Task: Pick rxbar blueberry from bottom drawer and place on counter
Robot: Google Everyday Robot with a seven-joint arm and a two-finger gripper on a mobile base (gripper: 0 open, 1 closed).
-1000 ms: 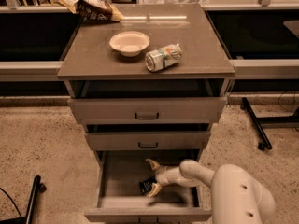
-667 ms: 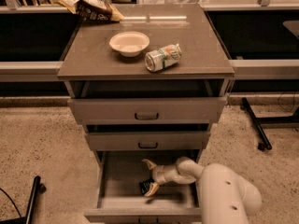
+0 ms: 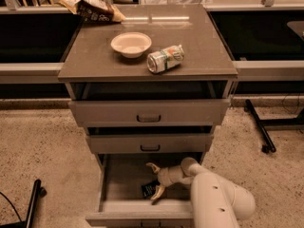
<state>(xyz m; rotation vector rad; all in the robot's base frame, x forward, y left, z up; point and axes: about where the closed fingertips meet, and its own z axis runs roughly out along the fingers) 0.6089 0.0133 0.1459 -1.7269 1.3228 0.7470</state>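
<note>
The bottom drawer (image 3: pixel 118 194) is pulled out, grey inside. The rxbar blueberry (image 3: pixel 149 189), a small dark bar, lies on the drawer floor near the middle. My gripper (image 3: pixel 155 181) is inside the drawer, pointing left, open, with one curved finger above the bar and one at its front edge. The white arm (image 3: pixel 216 198) comes in from the lower right and hides the drawer's right side. The counter (image 3: pixel 199 46) is the grey-brown top of the cabinet.
On the counter are a cream bowl (image 3: pixel 131 44), a silver-green can (image 3: pixel 165 59) on its side, and a brown snack bag (image 3: pixel 92 8) at the back left. The two upper drawers (image 3: pixel 149 113) are slightly open. A black stand leg (image 3: pixel 259 127) is on the floor at right.
My gripper has shifted slightly left inside the bottom drawer, staying open around the bar. The arm has moved a little down and to the left.
</note>
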